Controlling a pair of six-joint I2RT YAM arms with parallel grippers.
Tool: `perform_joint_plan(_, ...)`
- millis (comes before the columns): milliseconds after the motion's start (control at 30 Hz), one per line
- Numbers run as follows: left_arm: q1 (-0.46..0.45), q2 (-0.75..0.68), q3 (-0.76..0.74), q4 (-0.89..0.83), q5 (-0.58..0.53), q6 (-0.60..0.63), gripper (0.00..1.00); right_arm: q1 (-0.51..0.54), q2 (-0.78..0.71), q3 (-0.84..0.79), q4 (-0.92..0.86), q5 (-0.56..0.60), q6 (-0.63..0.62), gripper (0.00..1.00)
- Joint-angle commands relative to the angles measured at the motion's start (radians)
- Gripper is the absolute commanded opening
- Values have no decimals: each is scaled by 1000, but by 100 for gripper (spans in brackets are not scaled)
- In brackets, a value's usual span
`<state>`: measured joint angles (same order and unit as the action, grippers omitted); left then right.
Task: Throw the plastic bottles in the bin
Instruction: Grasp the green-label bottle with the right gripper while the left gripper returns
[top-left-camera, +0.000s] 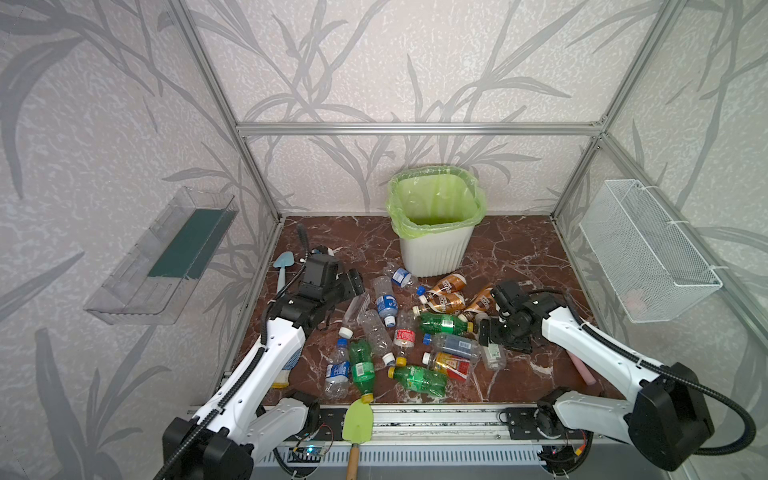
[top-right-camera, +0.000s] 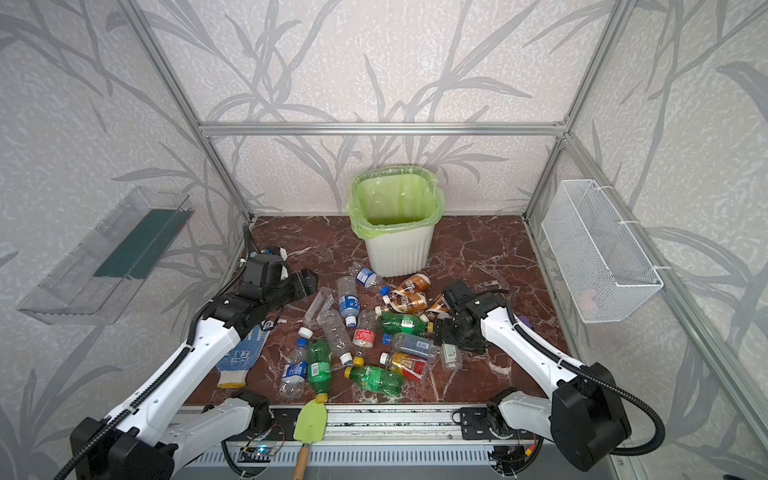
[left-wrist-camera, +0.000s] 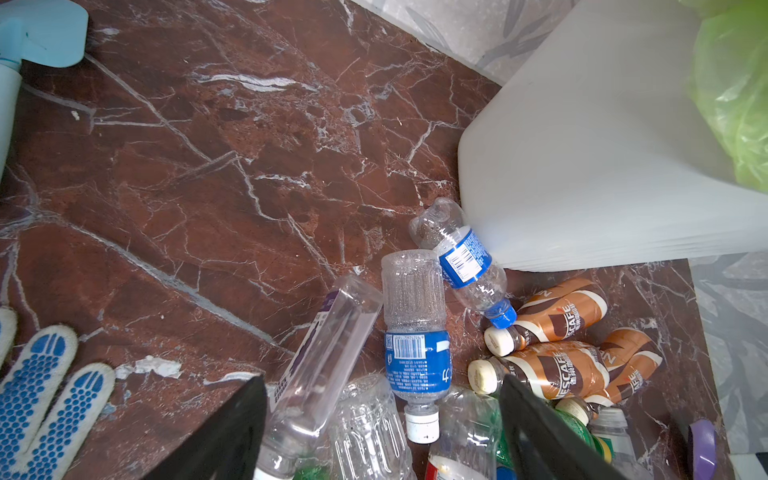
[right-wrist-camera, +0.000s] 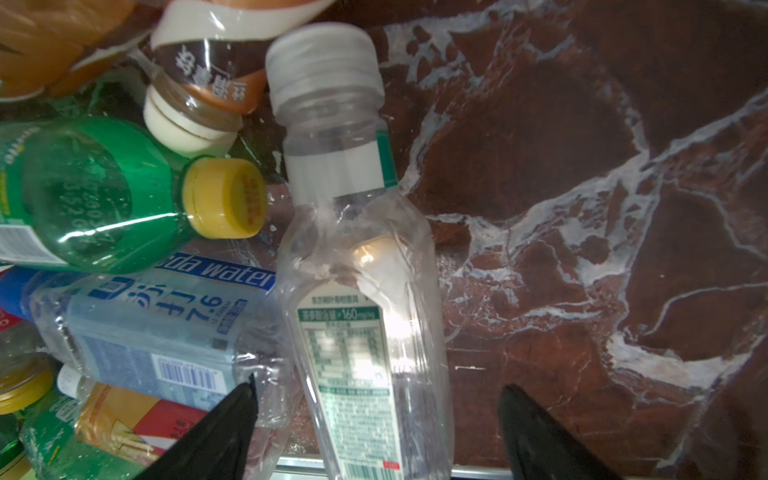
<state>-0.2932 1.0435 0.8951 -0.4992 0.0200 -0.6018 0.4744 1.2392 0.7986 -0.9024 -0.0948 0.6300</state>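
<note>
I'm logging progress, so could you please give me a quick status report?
Both grippers open, nothing held. Right gripper low over a clear bottle. Bottles on the floor, bin looks empty. Purple spade beside the pile.

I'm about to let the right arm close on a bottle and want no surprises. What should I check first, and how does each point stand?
1. Right gripper open: ok, fingers spread wide.
2. Target between the fingers: ok, the clear bottle with the green-and-white label lies between them.
3. Nothing else in the grip path: not ok, the soda water bottle touches the target beside one finger.
4. Bin upright, mouth open: ok, green liner in place.
5. Left gripper out of the way: ok, open over other bottles across the pile.
6. Fingers low enough to grip: cannot tell.
</note>
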Motion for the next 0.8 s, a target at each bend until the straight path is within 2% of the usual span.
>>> perform_joint_plan(0,3,3,14,5,3,-1,87,7,29,-2,-10,0,-25,90)
perform_joint_plan(267,3,12,20,-6,14,-7,87,7,94,-11,27,-6,-49,83)
perform_joint_plan(567,3,31,34,-11,25,-10,87,7,134,-39,56,11,-40,66)
perform_joint_plan(767,3,35,47,-22,30,-7,87,1,107,-49,47,38,-28,56)
